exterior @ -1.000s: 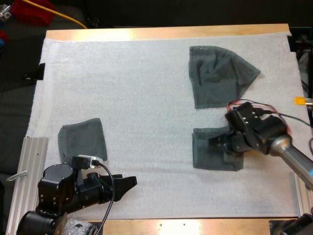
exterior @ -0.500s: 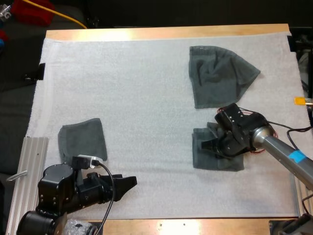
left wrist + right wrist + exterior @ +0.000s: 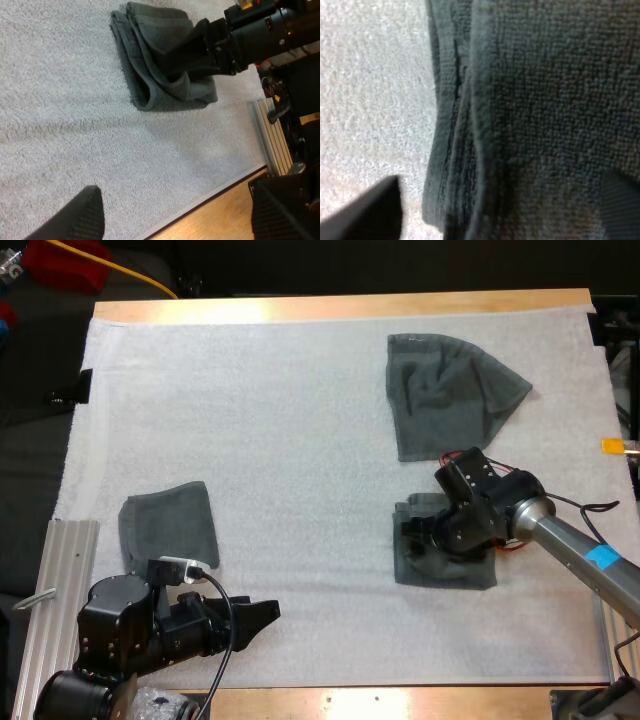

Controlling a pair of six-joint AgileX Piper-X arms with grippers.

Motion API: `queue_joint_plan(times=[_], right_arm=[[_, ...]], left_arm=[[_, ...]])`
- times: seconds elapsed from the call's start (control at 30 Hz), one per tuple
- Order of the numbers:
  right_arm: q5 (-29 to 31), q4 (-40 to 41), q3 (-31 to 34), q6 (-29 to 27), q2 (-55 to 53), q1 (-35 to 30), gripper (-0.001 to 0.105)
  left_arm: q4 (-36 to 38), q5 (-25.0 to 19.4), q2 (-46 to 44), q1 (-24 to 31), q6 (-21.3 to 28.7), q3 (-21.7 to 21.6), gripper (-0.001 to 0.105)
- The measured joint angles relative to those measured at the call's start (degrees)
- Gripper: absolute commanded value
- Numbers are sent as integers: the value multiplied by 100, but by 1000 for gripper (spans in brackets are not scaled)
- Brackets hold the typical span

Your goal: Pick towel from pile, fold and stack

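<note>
A folded dark grey-green towel [image 3: 440, 568] lies on the white mat [image 3: 300, 420] at the right front. My right gripper [image 3: 415, 537] rests low over its left part, fingers spread apart and open, with the towel [image 3: 545, 100] lying flat under them. From the left wrist view, that gripper [image 3: 200, 47] presses onto the layered towel [image 3: 150, 75]. A crumpled towel [image 3: 445, 395] sits farther back on the right. Another folded towel [image 3: 168, 523] lies at the left front. My left gripper [image 3: 262, 620] hovers near the front edge, open with nothing between its fingers [image 3: 75, 215].
An aluminium rail [image 3: 60, 590] runs along the mat's left front side, and another [image 3: 272, 135] stands past the mat's right edge. The wooden table edge [image 3: 340, 308] borders the far side. Bare mat spreads across the middle.
My right gripper has slid leftward over the folded towel and its fingers have spread open. The left arm and the other two towels have not moved.
</note>
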Motion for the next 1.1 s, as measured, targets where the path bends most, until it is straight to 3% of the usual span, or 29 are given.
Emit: queue_joint_plan(times=[0.17, 0.3, 0.5, 0.73, 0.9, 1.1], right_arm=[[-438, -153, -1, 0, 0, 0, 74], [-1110, -448, 0, 14, 0, 51, 74], [-1088, -609, 75, 566, 158, 343, 74], [-1081, -729, 153, 591, 249, 405, 74], [-779, -817, 153, 480, -373, 405, 74], [265, -561, 153, 298, -1471, 405, 74]], left_arm=[[0, 0, 0, 0, 0, 0, 60], [0, 0, 0, 0, 0, 0, 60], [0, 0, 0, 0, 0, 0, 60], [0, 0, 0, 0, 0, 0, 60], [0, 0, 0, 0, 0, 0, 60], [0, 0, 0, 0, 0, 0, 60]])
